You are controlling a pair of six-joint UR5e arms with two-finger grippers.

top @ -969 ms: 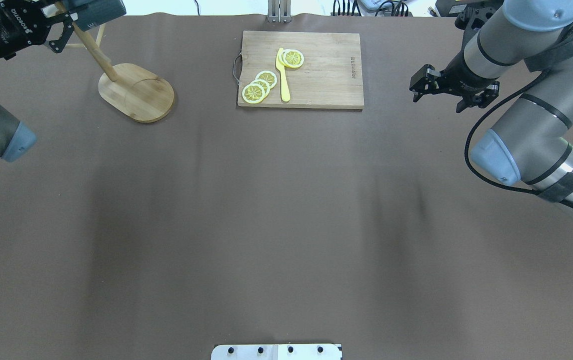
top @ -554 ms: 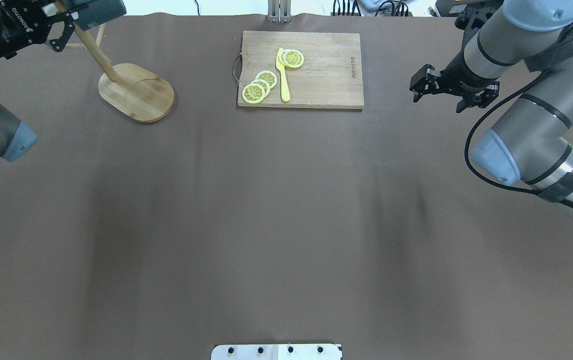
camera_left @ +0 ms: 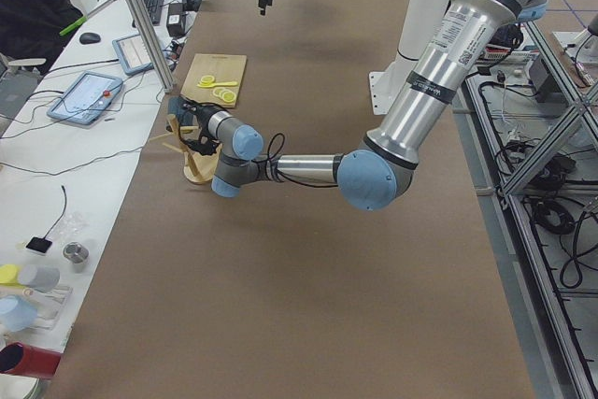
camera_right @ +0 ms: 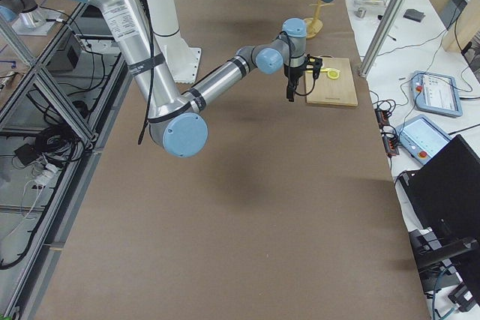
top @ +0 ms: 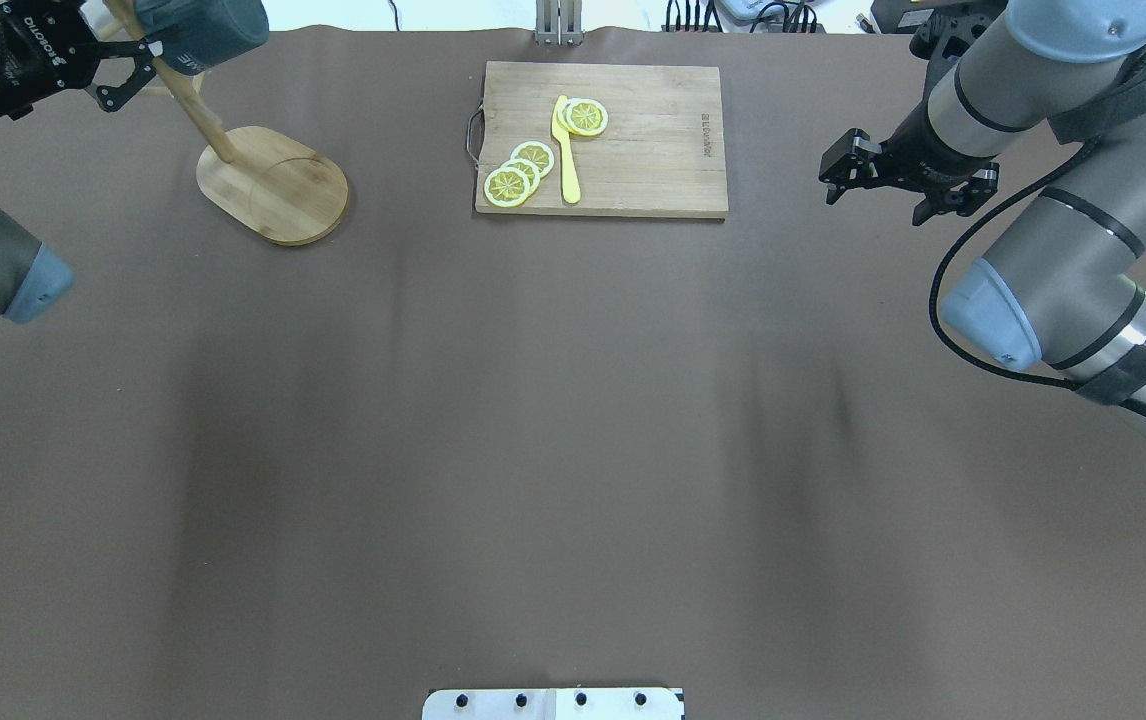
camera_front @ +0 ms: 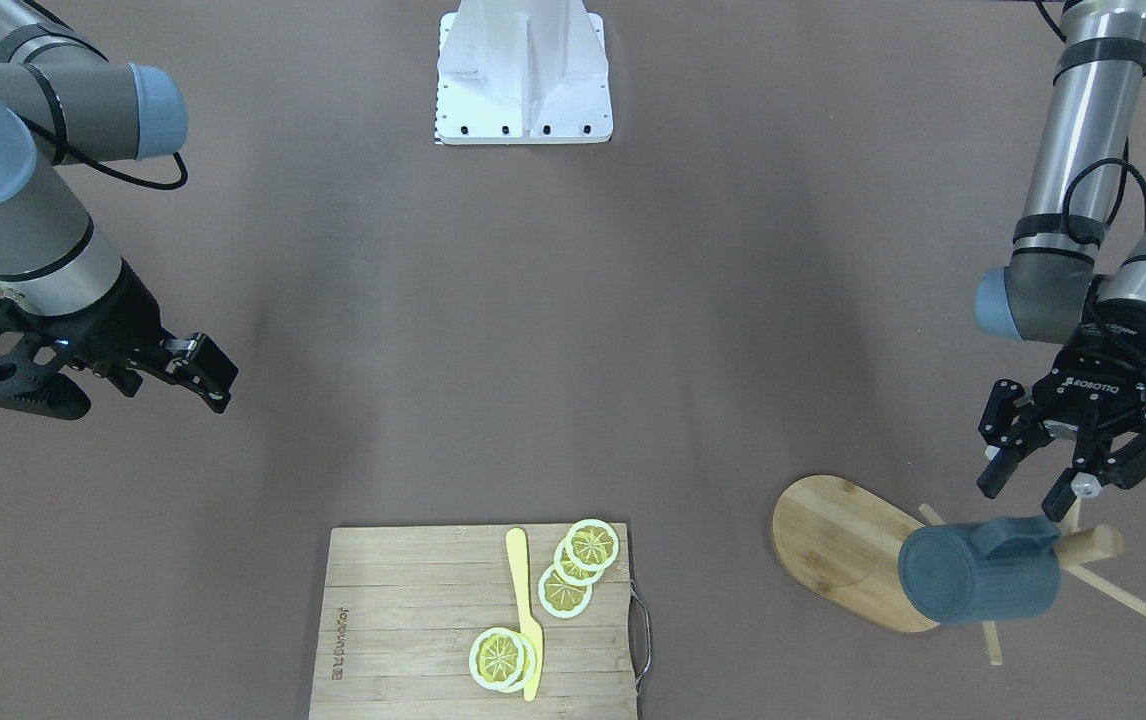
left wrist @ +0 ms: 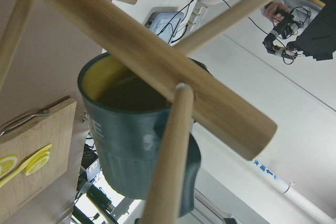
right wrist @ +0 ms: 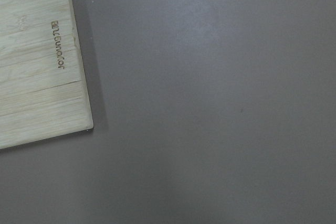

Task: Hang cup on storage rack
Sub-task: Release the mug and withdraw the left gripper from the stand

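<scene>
The dark slate-blue cup [camera_front: 978,580] hangs by its handle on a thin peg of the bamboo storage rack [camera_front: 843,545], tilted on its side. In the left wrist view the cup [left wrist: 131,150] shows its yellow inside, with a peg [left wrist: 168,150] through the handle. In the overhead view the cup [top: 198,25] sits at the top of the leaning rack post [top: 198,110]. My left gripper [camera_front: 1028,495] is open just beside the cup, not holding it; overhead the left gripper [top: 128,45] is at the far left. My right gripper [top: 883,190] hovers open and empty near the board.
A wooden cutting board [top: 653,160] with lemon slices [top: 518,175] and a yellow knife [top: 565,150] lies at the back centre. The rack's other pegs [camera_front: 1128,600] stick out around the cup. The white robot base [camera_front: 525,75] sits at the near edge.
My left gripper has opened and let go of the cup, which has swung a little to the right on the rack. The right arm has not moved.
</scene>
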